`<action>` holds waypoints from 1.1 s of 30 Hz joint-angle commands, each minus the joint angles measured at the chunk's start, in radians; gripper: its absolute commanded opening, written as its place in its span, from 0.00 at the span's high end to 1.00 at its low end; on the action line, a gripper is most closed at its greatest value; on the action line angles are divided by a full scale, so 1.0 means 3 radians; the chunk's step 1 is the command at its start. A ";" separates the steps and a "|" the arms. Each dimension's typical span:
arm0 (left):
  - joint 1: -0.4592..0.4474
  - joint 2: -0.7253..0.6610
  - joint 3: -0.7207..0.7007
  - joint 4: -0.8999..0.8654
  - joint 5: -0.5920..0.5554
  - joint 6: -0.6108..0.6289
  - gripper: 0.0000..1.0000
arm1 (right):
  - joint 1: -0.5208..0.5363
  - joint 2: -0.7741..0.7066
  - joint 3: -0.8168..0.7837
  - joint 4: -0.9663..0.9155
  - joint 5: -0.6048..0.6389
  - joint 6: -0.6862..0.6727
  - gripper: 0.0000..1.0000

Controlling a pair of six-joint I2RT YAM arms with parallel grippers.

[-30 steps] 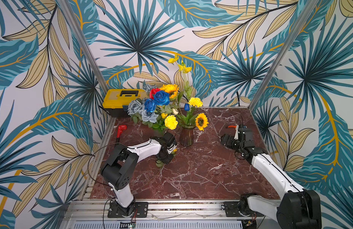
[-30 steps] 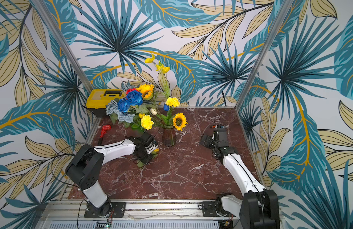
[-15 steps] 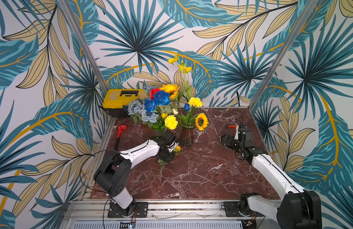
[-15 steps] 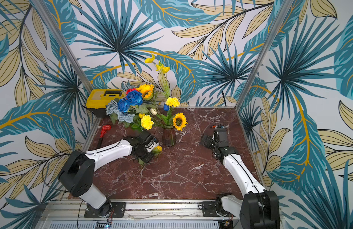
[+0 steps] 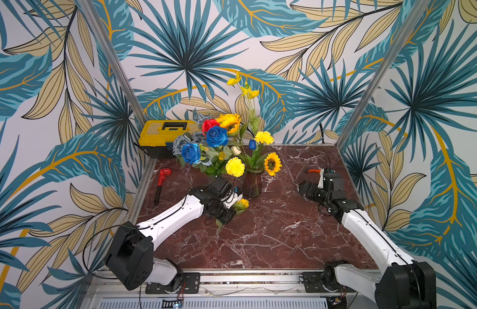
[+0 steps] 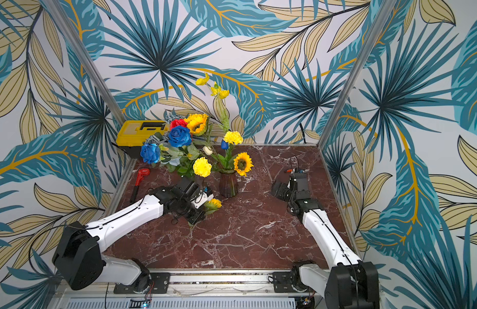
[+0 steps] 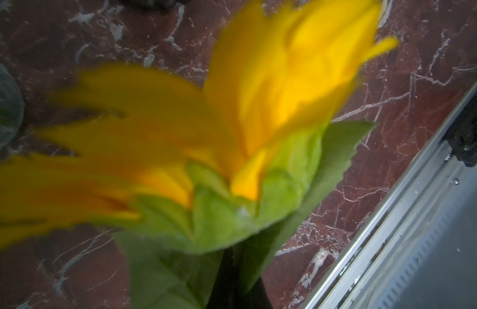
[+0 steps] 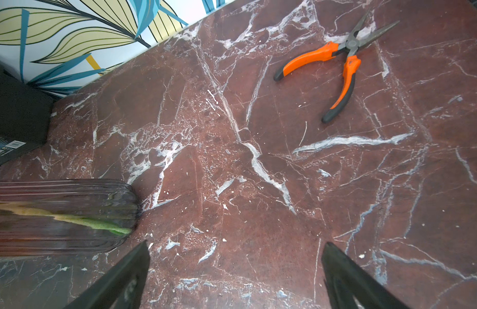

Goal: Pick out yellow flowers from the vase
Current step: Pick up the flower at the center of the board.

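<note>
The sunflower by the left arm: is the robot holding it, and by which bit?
Yes. The left gripper is shut on the sunflower, pinching its leafy stem right behind the bloom. The right gripper is open, holding nothing.

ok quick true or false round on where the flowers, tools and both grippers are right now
1. The left gripper is shut on a sunflower outside the vase. True.
2. The right gripper holds the orange pliers. False: it is open and empty, and the pliers lie on the table.
3. A red wrench lies on the table near the yellow toolbox. True.
4. No yellow flowers are in the vase. False: a pompom and a second sunflower, among others, stand in it.
</note>
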 commanded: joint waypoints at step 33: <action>-0.0245 0.0386 0.0415 -0.0927 0.0651 -0.0310 1.00 | 0.0047 -0.0381 -0.0050 -0.0279 0.0065 0.0015 0.01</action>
